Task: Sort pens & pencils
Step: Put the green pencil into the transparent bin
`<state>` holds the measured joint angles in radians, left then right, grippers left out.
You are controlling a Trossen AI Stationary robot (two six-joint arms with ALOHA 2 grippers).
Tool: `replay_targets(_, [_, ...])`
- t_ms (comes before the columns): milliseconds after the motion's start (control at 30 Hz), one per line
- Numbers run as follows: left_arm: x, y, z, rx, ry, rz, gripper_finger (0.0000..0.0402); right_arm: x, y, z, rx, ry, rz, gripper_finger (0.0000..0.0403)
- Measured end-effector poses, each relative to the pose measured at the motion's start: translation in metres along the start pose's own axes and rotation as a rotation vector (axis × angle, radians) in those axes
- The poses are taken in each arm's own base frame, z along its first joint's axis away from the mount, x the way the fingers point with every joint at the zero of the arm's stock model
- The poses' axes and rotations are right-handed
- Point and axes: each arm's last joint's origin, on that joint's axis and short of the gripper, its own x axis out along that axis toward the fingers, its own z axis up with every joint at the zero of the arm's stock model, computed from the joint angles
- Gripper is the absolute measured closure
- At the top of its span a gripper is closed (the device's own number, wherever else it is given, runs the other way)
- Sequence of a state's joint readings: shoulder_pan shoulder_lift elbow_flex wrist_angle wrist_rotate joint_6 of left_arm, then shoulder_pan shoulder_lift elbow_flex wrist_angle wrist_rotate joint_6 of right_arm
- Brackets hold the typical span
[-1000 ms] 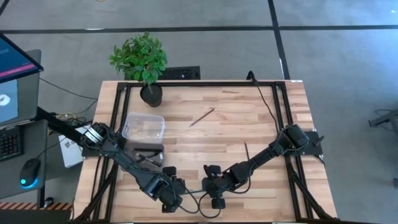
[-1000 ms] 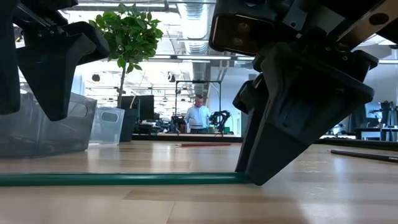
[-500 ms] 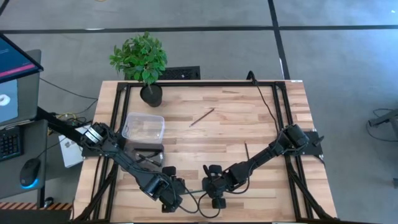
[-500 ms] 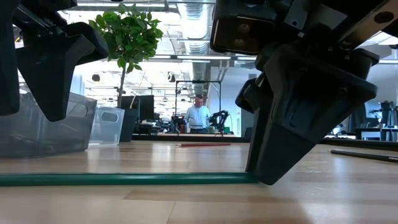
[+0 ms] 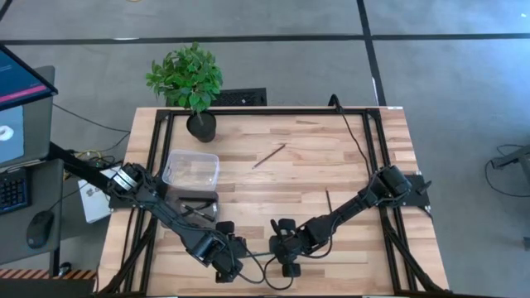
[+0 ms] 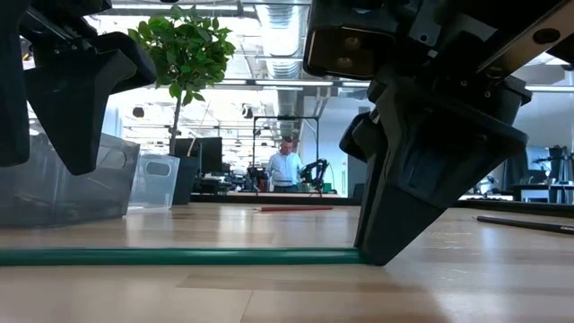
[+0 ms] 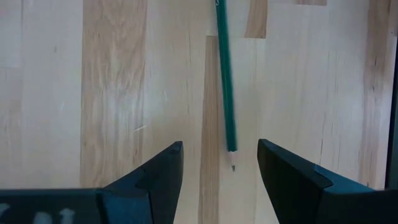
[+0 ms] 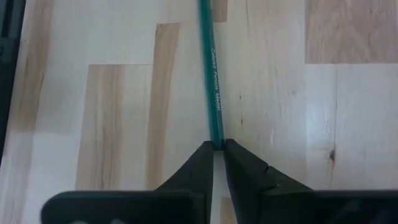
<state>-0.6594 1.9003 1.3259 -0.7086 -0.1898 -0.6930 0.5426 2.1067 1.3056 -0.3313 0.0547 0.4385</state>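
1. My right gripper (image 8: 217,149) is down at the near edge of the table (image 5: 348,165), its fingers pinched onto the end of a green pencil (image 8: 210,81). The wrist view shows the shaft running straight out from between the tips, so I read this as a grip on it.

2. The pencil lies flat on the wood. In the low view it runs as a green line from the right gripper (image 6: 395,242) toward the left.

3. My left gripper (image 7: 221,165) hangs over the pencil's sharpened tip with fingers spread wide, holding nothing. I judge it is there to take or steady that end.

4. A clear plastic bin (image 5: 190,170) sits on the left side of the table, with a darker tray (image 5: 195,207) just beside it; those look like the sorting targets.

5. 2 other sticks are loose: a brownish pencil (image 5: 269,156) mid-table, well apart from the bin, and a dark pen (image 5: 328,200) near the right arm.

6. A potted plant (image 5: 192,83) stands at the far left corner.
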Motion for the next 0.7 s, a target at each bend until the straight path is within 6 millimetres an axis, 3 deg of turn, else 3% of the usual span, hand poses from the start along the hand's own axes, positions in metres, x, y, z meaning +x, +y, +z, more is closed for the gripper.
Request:
replay_targets(333, [0.0, 0.0, 0.0001, -0.019, 0.0, 0.0, 0.0205, -0.0001, 0.0001, -0.0001, -0.001, 0.0, 0.0, 0.038])
replay_targets(700, [-0.0002, 0.0, 0.0001, -0.024, -0.001, 0.0, 0.0205, -0.0001, 0.0, -0.0001, -0.002, 0.0, 0.0, 0.0378])
